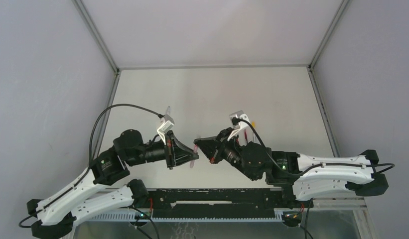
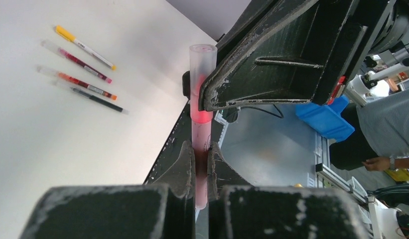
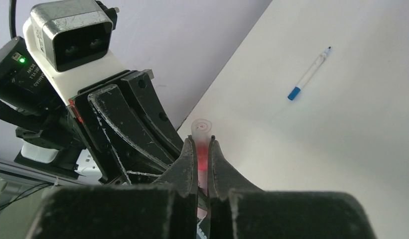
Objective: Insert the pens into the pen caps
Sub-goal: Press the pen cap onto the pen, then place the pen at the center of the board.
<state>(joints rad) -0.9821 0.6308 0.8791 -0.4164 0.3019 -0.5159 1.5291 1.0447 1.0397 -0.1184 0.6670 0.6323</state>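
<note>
Clamps the pink pen (image 2: 201, 144) in the left gripper (image 2: 201, 160) and, at twelve o'clock, apparently its cap (image 2: 202, 64) in the right gripper (image 3: 203, 155), with the shared axis twelve-to-six from overhead.

Pens, six in all: four side by side on the surface (image 2: 43, 149), namely the yellow-ended pen (image 2: 85, 48), pink-ended pen (image 2: 76, 61), orange-ended pen (image 2: 77, 82) and black pen (image 2: 92, 97); one blue-ended pen (image 3: 310, 73); one raised pink pen (image 2: 201, 124). Grippers, two: left gripper (image 2: 201, 169), right gripper (image 3: 203, 159).
</note>
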